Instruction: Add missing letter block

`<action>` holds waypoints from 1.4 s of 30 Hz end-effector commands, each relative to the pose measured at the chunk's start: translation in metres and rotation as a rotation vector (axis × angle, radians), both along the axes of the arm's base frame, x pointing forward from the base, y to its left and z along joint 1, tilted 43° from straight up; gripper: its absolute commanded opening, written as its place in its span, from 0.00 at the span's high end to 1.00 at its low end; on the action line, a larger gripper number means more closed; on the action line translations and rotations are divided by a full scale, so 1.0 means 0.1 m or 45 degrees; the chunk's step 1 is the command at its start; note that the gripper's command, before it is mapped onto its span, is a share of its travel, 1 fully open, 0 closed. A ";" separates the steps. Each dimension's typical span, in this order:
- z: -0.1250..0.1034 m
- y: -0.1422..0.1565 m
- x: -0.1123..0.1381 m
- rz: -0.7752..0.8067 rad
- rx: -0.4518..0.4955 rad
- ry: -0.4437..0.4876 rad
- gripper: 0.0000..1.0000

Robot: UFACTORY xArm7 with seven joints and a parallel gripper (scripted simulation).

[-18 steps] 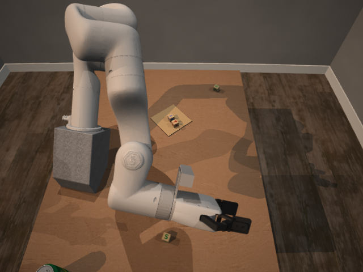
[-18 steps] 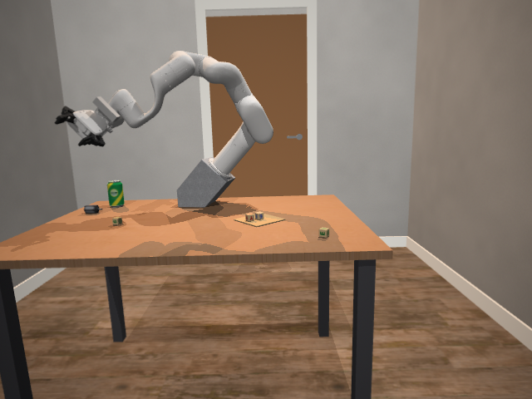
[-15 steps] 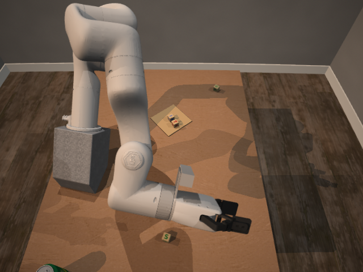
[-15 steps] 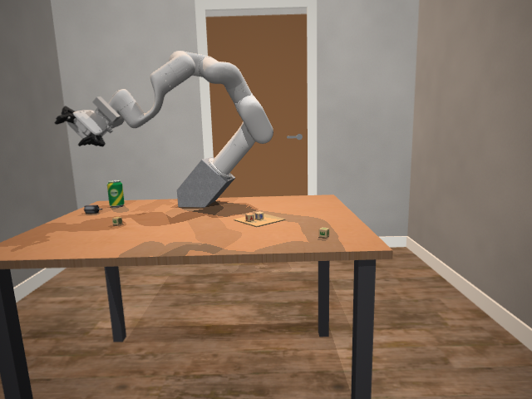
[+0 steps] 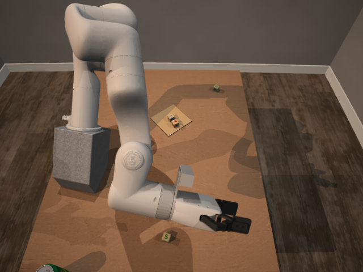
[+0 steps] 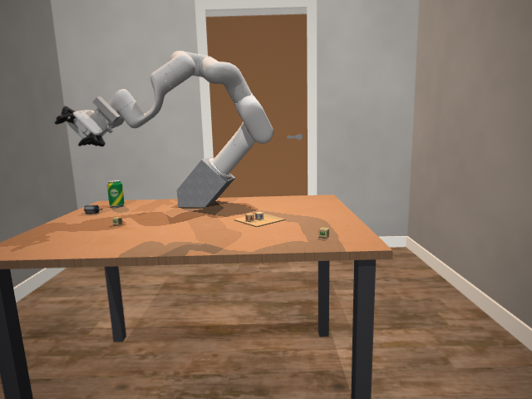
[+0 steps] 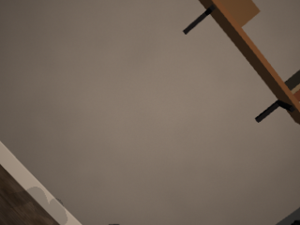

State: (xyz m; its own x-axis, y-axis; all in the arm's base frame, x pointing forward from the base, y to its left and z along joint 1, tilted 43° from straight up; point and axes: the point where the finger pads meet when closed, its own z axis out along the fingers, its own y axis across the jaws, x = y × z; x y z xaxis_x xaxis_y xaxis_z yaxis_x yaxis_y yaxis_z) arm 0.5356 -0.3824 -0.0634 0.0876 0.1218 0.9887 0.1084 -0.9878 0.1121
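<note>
Top view, blocks: four in all. Two sit touching on the mat, the I block and the T block; the S block lies off the mat near the table's near edge; a green-faced fourth block sits far off by the opposite edge.
Top view, gripper: one gripper, fingers spread wide, nothing between them, above the table beyond the S block.
Top view, can: one green can, cut off at the frame's bottom.
Exterior view, arm: one arm on a grey pedestal, gripper held high over the table's left part, well above everything.
Exterior view, extras: one can, one small dark object beside it.
Wrist view: only wall, floor corner and a wall shelf with two brackets; no blocks visible.
</note>
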 end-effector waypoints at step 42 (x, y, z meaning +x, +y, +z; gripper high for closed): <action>2.48 4.15 0.91 1.068 0.448 0.586 0.00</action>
